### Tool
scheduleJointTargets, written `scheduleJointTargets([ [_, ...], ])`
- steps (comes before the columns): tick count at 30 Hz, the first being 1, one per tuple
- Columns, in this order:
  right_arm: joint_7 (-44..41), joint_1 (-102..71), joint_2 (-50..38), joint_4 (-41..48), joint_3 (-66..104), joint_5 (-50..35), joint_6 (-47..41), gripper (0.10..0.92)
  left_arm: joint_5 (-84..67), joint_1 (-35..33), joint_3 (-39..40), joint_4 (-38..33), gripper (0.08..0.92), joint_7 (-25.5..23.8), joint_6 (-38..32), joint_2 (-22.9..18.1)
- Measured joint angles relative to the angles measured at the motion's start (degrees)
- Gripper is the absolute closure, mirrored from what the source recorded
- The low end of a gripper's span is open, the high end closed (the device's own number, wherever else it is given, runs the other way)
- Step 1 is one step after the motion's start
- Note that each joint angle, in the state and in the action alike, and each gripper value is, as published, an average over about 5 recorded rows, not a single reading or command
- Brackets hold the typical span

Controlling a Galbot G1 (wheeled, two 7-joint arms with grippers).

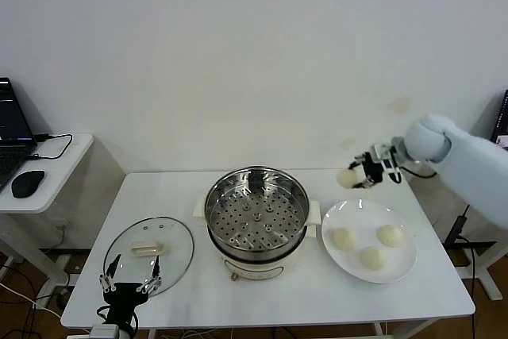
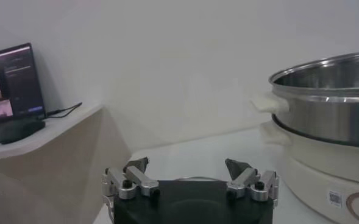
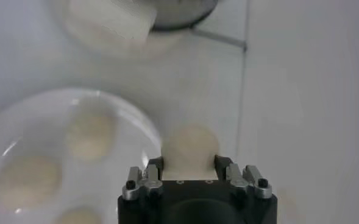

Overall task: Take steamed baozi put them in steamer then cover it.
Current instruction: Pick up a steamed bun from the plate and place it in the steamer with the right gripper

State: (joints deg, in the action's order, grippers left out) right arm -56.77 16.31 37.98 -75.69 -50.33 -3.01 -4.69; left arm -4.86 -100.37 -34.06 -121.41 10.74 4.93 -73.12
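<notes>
Baozi (image 1: 348, 177) clamped in right pincer (image 1: 359, 177) above plate (image 1: 405, 263) edge.

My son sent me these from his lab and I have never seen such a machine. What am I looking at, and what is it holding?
It is a two-armed robot at a white table. The wide picture comes from its head; the other two come from cameras on its wrists. On the table stand a steel steamer, empty, a glass cover lying flat to its left, and a white plate with three steamed baozi. The right tool grips a fourth bun, lifted behind the plate; its wrist camera shows the bun between the fingers. The left tool waits open at the table's near edge by the cover, holding nothing.
</notes>
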Motion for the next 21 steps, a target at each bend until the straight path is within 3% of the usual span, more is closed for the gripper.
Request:
scheduleJointTargets([
  [11, 2.87, 11.93, 6.91, -5.79, -11.32, -9.00, 1.04, 0.482, -0.49, -0.48, -0.97, -0.33, 0.177, -0.69, -0.50, -0.03],
  [21, 5.15, 14.60, 16.26, -5.00, -18.49, -8.18, 6.08, 0.486, -0.66, -0.70, -2.10, -1.27, 0.177, -0.79, -0.52, -0.39],
])
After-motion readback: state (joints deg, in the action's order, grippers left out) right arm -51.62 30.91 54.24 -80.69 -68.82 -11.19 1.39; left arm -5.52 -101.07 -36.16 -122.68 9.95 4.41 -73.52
